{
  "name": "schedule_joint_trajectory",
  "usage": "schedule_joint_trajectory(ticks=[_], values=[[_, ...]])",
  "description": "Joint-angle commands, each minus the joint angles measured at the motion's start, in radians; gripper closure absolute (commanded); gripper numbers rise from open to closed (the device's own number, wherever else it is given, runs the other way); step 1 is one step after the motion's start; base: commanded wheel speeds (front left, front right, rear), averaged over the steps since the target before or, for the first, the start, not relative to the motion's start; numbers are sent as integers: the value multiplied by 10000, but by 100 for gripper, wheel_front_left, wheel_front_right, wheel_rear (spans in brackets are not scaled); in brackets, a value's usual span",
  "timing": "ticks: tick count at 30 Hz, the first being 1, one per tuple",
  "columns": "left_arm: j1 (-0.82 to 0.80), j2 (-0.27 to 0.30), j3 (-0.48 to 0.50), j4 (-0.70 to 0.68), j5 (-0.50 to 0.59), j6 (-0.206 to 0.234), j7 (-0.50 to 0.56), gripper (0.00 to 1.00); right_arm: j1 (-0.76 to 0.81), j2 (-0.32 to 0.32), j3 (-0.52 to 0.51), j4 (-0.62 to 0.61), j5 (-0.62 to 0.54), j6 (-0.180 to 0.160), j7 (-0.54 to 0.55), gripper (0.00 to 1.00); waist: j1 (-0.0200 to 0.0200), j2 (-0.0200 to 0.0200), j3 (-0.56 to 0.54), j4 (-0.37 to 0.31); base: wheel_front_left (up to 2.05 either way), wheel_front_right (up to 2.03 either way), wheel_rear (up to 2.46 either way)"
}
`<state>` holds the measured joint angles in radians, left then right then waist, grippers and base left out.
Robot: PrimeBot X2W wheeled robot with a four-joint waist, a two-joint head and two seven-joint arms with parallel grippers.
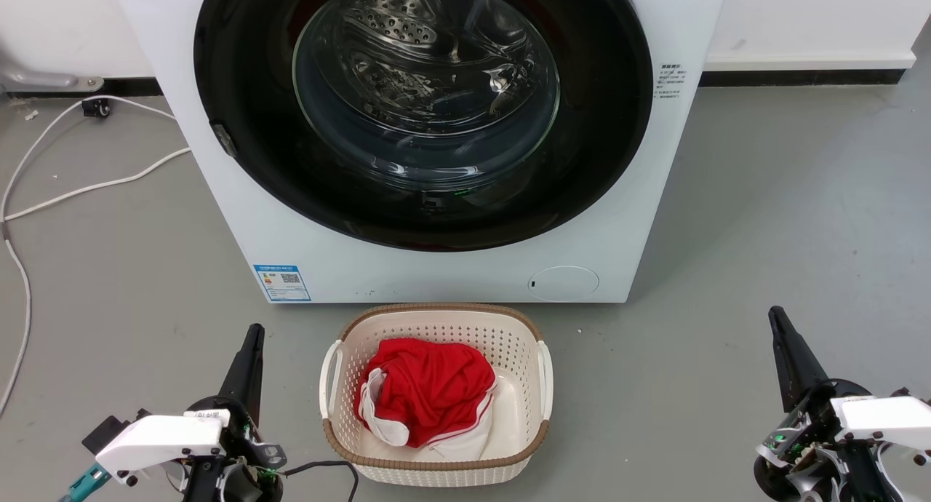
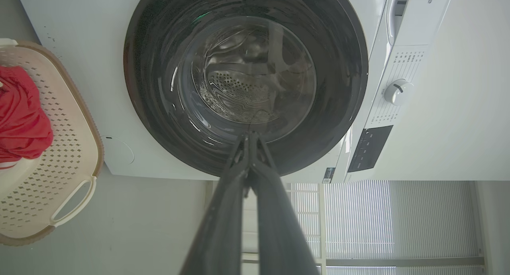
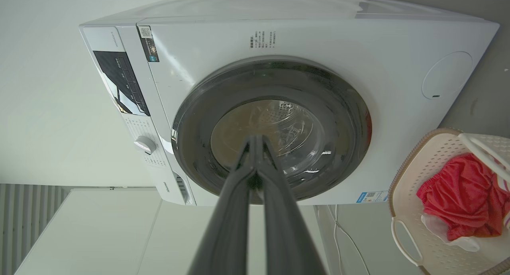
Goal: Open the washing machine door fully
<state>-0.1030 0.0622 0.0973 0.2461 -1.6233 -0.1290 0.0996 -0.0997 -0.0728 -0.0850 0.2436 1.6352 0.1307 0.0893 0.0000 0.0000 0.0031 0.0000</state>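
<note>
- The washing machine (image 1: 240, 218), a big white front-loader, stands on the grey floor (image 1: 764, 218) straight ahead of you, in the upper middle of the head view.
- The washing machine door (image 1: 425, 109) is a wide, glossy black disc with a bulging clear glass centre. It lies flat against the machine's front and looks shut, and the perforated steel drum shows through the glass. By that, the opening has not begun.
- A cream laundry basket (image 1: 436, 309) sits on the floor just in front of the machine's base, between your two arms. It holds a red garment (image 1: 429, 385) with white trim. Reach around or over the basket rather than nudging it.
- Your left gripper (image 1: 254, 335) waits low on the left, well apart from the door. Its two dark fingers are pressed together and hold nothing.
- Your right gripper (image 1: 777, 316) waits low on the right, equally far back. Its fingers are also together and empty.
- A small grey tab (image 1: 223, 140) sits on the door's left rim. It looks like the pull point, though you cannot confirm that from here.
- If it is, the left arm is the nearer one. Part its fingers before reaching and hook one behind that edge.
- Draw the door along a curved path around the far side, not straight back. Keep going until the door stands wide open.
</note>
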Motion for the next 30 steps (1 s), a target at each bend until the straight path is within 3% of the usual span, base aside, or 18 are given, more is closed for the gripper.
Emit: schedule_joint_trajectory(ticks=[1, 9, 10, 20, 30], values=[[-76, 7, 13, 5, 29, -32, 21, 100, -126, 28, -21, 21, -65, 0, 49, 100, 0, 0, 0, 0, 0, 0, 0], [-78, -7, 29, 6, 48, -32, 26, 100, -128, 43, -51, 23, -71, 0, 60, 100, 0, 0, 0, 0, 0, 0, 0], [-2, -12, 22, -1, 11, -2, 26, 0, -2, 31, -32, -1, -47, 0, 36, 0, 0, 0, 0, 0, 0, 0, 0], [40, -56, -176, -104, 117, -1, -341, 0, 228, 78, 58, -195, -310, 0, -322, 0, 0, 0, 3, 2, 0, 0, 0], [-14, -63, -317, -790, 2007, -4, -799, 0, 354, 98, 10, -784, -2129, 0, -767, 0, 0, 0, 6, 5, 0, 0, 0]])
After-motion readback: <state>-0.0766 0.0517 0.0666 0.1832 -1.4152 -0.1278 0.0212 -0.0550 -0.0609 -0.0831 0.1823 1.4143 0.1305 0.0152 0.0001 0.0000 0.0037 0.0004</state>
